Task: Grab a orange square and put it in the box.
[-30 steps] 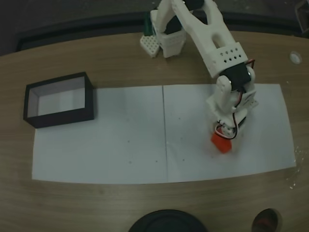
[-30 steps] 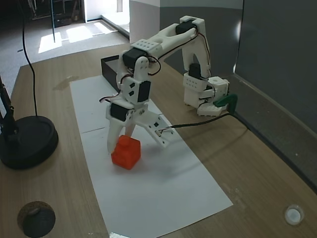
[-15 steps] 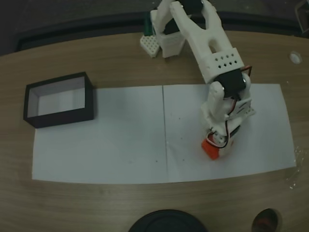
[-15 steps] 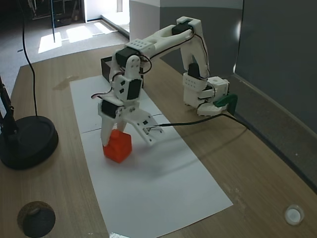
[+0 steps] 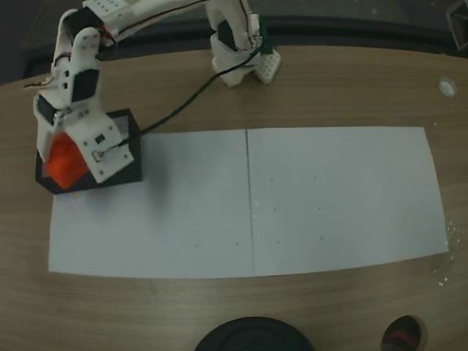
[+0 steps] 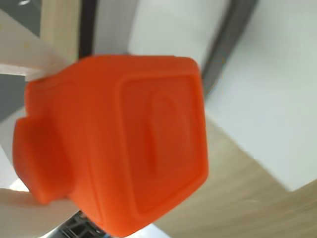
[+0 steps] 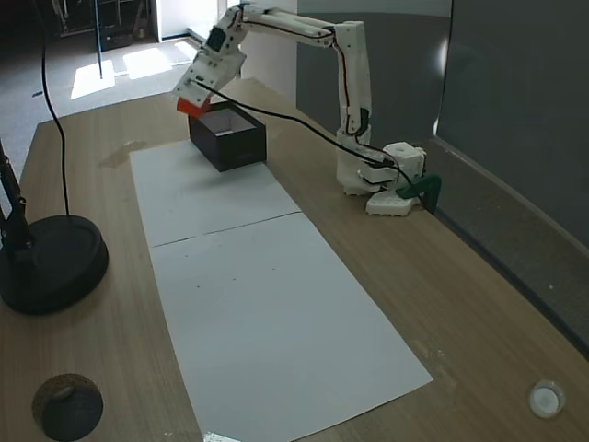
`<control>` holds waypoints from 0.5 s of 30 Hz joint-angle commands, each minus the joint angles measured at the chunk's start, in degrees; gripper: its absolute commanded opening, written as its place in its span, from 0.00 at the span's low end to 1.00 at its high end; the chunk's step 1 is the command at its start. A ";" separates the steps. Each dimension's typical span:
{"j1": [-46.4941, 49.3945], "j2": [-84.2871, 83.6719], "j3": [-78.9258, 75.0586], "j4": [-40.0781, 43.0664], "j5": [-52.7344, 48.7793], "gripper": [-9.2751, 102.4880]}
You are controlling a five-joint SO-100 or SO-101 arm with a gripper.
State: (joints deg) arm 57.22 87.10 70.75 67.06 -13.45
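1. Claw [image 5: 64, 157] clamped on the cube [image 5: 64, 159]. In the wrist view the cube [image 6: 116, 148] sits close to the lens with a white finger [image 6: 22, 47] pressed to its upper left side.
2. Change: half a second ago the cube was on the paper at the right sheet. Now the arm [image 7: 276, 20] has swung across and carries it lifted over the box [image 5: 128, 174]. Grab and transfer look done; release is what's left.
3. Place: in a fixed view from above the cube overlaps the box's left part, near its left wall. In a side fixed view the cube [image 7: 190, 104] hangs above the box [image 7: 230, 147], clear of the rim, toward its far left corner.
4. Edges: cannot tell whether the cube is fully inside the wall line or over the left wall. The wrist view shows a dark wall [image 6: 225, 39] slanting past the cube, pale floor on one side, white paper on the other. Dropped now, it could clip the rim.
5. Room: paper [image 5: 329, 197] bare, table [image 5: 219, 307] open on the near side. Cable [image 5: 190, 95] trails from the base to the claw, passing the box's right corner. A nudge inward is probably safer before lowering.
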 commanded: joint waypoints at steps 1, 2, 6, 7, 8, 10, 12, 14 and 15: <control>4.66 7.56 -5.36 0.18 -1.67 0.08; 5.54 8.53 -5.36 0.18 -2.55 0.08; 7.38 11.07 -4.66 1.85 -3.69 0.08; 7.12 11.25 -4.57 2.90 -3.69 0.08; 6.77 11.25 -4.04 3.60 -3.69 0.08; 5.36 11.43 -3.08 4.39 -3.43 0.08; 4.22 11.60 -2.02 6.24 -3.34 0.08; 3.16 11.69 -0.79 7.82 -3.25 0.08; 2.72 11.60 -0.26 8.26 -3.25 0.08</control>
State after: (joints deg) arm 60.82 93.69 70.58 74.88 -16.88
